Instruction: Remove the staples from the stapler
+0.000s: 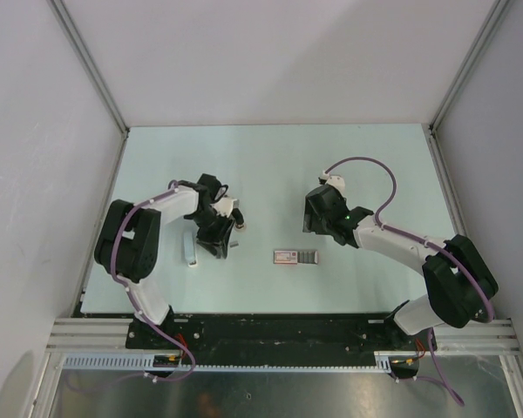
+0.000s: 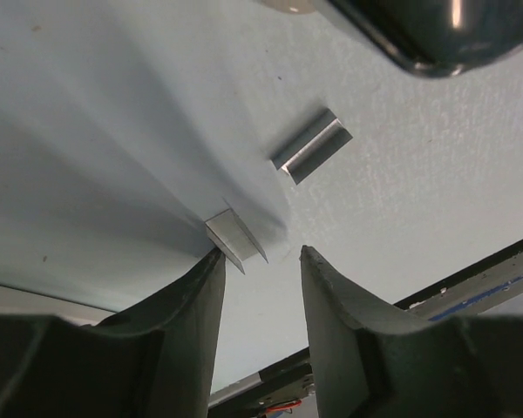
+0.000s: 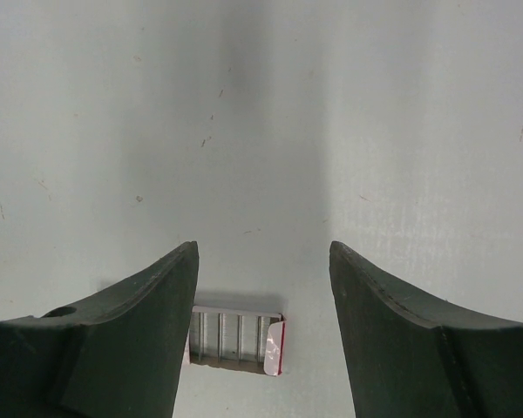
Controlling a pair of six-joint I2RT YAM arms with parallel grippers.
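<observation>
While the left hand (image 2: pixel 261 254) stands part-open over the tabletop (image 1: pixel 270 165) with nothing between its fingers, two short runs of staples lie loose just ahead of it. The near strip (image 2: pixel 235 239) sits at the tip of one finger, seemingly touching it. The far strip (image 2: pixel 312 146) lies a little beyond, apart from both fingers. A staple box lies flat near the middle of the tabletop, between the two arms and touched by neither. The right hand (image 3: pixel 263 248) hangs over it, released and wide, holding nothing.

The main risk is at the near strip, which rests against one fingertip and not in the gap. A close from this pose would likely shove or flip it rather than pinch it. Being thin and low, it may also slip under the pads or snap into pieces under a hard squeeze. The staple box shows only at the lower edge of the right wrist view, so a straight descent could knock it askew. Whether any staples are left inside the stapler cannot be told.
</observation>
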